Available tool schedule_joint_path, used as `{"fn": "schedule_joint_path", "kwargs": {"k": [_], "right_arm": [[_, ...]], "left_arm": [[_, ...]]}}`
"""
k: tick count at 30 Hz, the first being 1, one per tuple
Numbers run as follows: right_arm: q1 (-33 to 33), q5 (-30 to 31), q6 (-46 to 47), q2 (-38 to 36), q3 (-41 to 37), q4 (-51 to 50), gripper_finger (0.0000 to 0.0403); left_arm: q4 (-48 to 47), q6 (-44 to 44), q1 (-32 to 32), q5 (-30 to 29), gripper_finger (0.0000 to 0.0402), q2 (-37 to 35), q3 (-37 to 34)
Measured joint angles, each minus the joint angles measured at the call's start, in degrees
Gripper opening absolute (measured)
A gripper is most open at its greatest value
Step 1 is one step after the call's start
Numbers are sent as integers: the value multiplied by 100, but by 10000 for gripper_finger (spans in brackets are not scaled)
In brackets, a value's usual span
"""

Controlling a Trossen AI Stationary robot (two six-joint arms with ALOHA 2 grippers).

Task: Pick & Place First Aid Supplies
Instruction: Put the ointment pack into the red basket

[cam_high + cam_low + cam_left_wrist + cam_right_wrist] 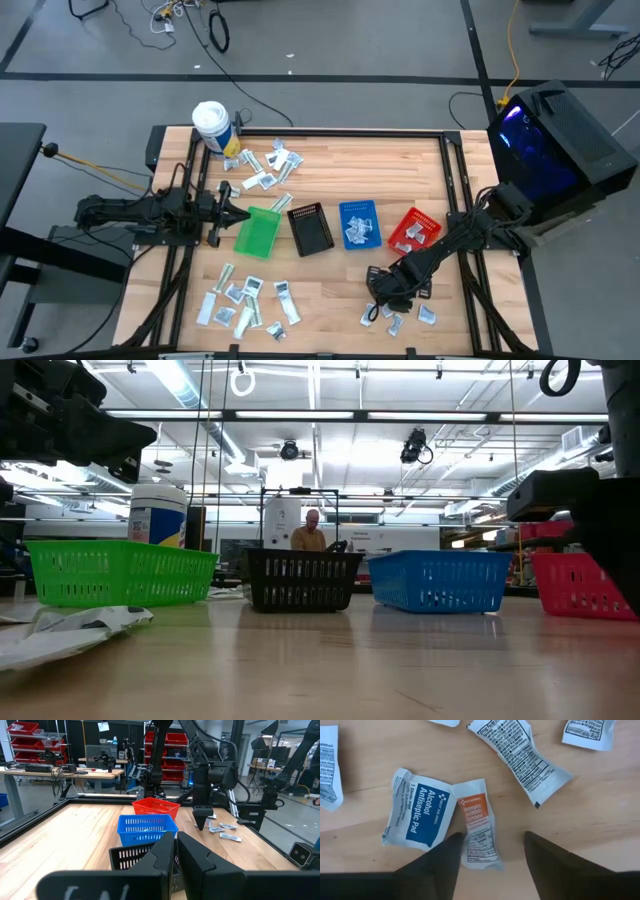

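My right gripper [385, 292] points down over a cluster of first aid supplies [400, 314] near the table's near right edge. In the right wrist view its open fingers [492, 839] straddle an orange-printed sachet [477, 822] lying flat on the wood. A blue "Alcohol Antiseptic Pad" sachet [420, 812] lies beside that sachet, overlapping it. More sachets lie at the far left [265, 165] and the near left [245, 300]. My left gripper [228, 210] waits shut and level at the left, beside the green bin [258, 232]. My right gripper comes from above with one finger [451, 851] over the orange-printed sachet's edge [466, 832] and the other [540, 852] over bare wood beside it. Whether either finger touches the sachet or the table, I cannot tell.
Green, black [310, 228], blue [360, 224] and red [414, 230] bins stand in a row across the table's middle; the blue and red ones hold sachets. A white tub [212, 125] stands at the far left corner. A person sits far behind the table [312, 532].
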Motion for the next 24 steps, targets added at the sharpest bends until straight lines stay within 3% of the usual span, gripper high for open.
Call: {"fn": "schedule_joint_path", "kwargs": {"k": [10,24], "right_arm": [[0,-13,17,0,-5,-2,144],[0,-22,17,2,-7,-4,109]], "left_arm": [[0,0,0,-1,32,0,-1],[0,0,0,-1,32,-2,0]]}}
